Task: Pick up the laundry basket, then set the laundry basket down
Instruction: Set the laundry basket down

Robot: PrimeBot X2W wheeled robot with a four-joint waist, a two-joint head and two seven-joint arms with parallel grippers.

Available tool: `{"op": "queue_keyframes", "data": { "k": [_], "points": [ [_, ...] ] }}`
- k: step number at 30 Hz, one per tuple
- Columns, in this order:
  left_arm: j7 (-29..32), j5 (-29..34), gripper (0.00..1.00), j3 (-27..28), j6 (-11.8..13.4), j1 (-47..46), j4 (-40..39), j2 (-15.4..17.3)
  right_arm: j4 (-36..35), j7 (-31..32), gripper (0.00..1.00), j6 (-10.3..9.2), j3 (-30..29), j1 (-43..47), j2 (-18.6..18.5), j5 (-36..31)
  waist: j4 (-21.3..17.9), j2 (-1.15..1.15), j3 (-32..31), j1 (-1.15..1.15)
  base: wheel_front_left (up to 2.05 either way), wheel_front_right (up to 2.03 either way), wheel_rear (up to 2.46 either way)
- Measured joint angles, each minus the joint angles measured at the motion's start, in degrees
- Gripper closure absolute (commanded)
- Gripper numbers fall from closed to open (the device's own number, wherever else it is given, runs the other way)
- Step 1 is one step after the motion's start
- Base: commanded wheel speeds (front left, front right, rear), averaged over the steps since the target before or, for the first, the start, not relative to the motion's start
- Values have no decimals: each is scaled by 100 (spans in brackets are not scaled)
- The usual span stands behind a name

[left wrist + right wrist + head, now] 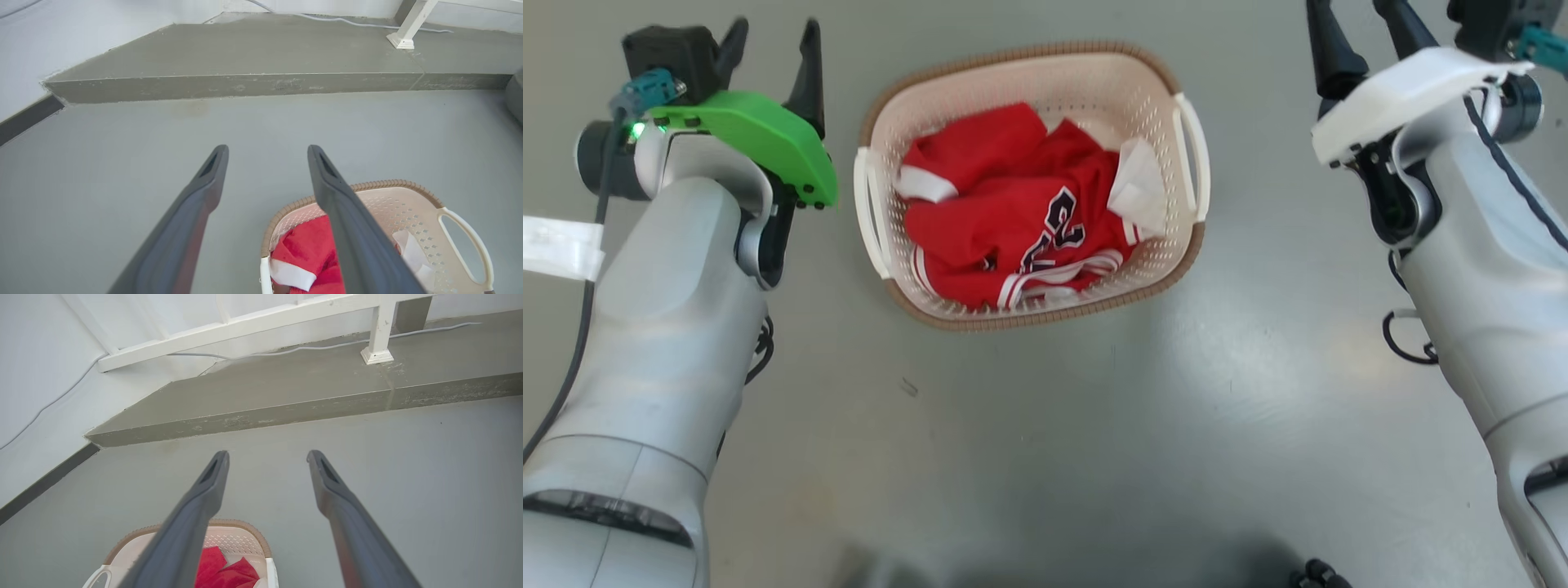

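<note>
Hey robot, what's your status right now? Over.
Left gripper open, empty. Right gripper open, empty. Laundry basket on floor between them, red jersey inside, not gripped. Nothing blocking its handles.

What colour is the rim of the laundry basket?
Brown, with a woven look; the laundry basket shows best in the head view.

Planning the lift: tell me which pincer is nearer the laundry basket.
Left. The left pincer hangs open close beside the laundry basket, at its left handle; the right pincer, open too, stands farther off its right side.
</note>
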Motion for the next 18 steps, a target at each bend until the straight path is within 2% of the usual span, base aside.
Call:
{"op": "queue_keyframes", "data": {
  "k": [13, 18],
  "points": [
    [0, 570, 0, 582, 514, 1139, -1612, 218, -1433, 0, 0, -427, -467, 1083, -96, -802, -12, 0, -957, 0, 0, 0, 0],
    [0, 760, 0, 753, 684, 1695, -2148, 272, -1858, 0, 0, -513, -559, 1569, -64, -1003, -26, 0, -1325, 0, 0, 0, 0]
  ]
}}
